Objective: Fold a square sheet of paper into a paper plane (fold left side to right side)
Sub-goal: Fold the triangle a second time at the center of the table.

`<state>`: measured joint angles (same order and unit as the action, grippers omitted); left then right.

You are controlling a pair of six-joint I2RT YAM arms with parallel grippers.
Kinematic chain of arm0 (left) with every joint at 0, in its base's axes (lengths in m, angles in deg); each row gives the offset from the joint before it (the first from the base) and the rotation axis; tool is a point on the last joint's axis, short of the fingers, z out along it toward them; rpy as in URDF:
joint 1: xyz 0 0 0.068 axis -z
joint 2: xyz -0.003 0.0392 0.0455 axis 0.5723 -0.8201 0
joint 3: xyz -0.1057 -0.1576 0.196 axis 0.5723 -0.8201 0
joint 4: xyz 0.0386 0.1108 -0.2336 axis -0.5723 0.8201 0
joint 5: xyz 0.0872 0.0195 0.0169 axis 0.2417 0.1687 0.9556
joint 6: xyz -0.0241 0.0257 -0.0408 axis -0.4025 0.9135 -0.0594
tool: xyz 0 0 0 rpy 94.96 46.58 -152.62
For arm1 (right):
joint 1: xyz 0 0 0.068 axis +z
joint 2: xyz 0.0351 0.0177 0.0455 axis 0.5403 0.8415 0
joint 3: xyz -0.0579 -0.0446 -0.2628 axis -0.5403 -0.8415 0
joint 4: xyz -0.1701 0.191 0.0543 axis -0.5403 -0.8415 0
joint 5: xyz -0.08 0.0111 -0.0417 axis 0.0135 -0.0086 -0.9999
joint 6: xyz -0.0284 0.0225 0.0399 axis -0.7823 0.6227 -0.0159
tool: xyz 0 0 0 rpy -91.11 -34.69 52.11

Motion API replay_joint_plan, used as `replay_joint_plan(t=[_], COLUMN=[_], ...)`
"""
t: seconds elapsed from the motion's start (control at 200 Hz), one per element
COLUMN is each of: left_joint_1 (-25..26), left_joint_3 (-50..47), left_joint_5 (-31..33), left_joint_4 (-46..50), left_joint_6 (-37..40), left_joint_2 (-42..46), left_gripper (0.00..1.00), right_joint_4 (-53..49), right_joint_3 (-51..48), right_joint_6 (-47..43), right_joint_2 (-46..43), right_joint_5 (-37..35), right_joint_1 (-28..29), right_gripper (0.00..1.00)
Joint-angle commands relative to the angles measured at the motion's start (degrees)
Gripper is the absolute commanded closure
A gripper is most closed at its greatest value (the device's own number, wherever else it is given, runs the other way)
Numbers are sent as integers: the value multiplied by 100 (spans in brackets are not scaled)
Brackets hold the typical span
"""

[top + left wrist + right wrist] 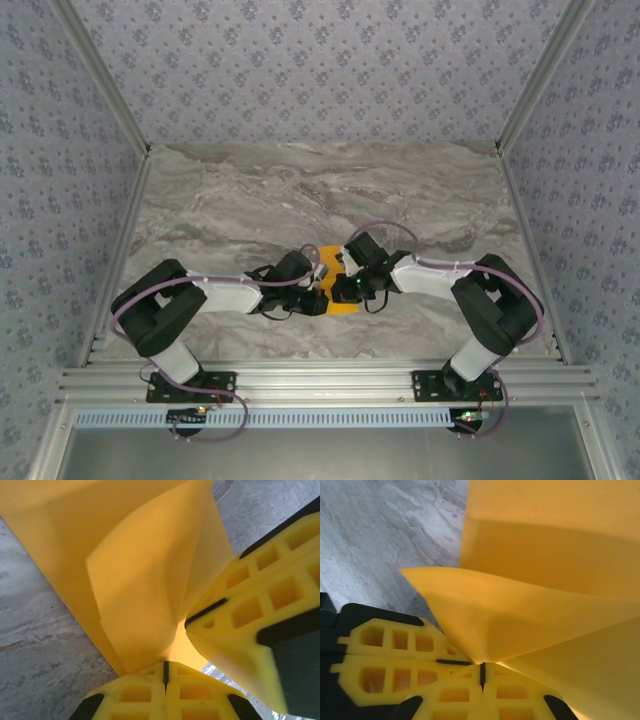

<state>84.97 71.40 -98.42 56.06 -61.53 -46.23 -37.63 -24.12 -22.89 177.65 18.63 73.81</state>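
left gripper (165, 669) pinching the square sheet of paper (145, 580), right gripper (482, 671) pinching it too, sheet mostly hidden from above

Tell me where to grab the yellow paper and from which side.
Pinch the square sheet of paper by a raised flap edge, coming in low from the arm's own side. The flaps stand off the table, so an edge can be pinched; the flat part offers none. Both the left gripper and right gripper are shut there.
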Motion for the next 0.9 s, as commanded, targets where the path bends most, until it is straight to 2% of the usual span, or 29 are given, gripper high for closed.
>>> replay_joint_plan(t=[0.0, 0.205, 0.485, 0.894], left_joint_1=[39, 39, 38, 39], left_joint_3=[-121, -124, -115, -98], left_joint_5=[365, 408, 454, 485], left_joint_4=[816, 847, 909, 944], left_joint_6=[128, 137, 145, 154], left_joint_2=[-75, -84, -71, -77], left_gripper=[96, 97, 97, 98], right_joint_4=[-59, -59, -203, -317], right_joint_3=[139, 253, 250, 425], right_joint_6=[-61, -96, -184, -294], right_joint_2=[161, 356, 86, 513], right_joint_5=[32, 59, 68, 13], right_joint_1=[39, 47, -111, -111], right_gripper=[100, 100, 100, 100])
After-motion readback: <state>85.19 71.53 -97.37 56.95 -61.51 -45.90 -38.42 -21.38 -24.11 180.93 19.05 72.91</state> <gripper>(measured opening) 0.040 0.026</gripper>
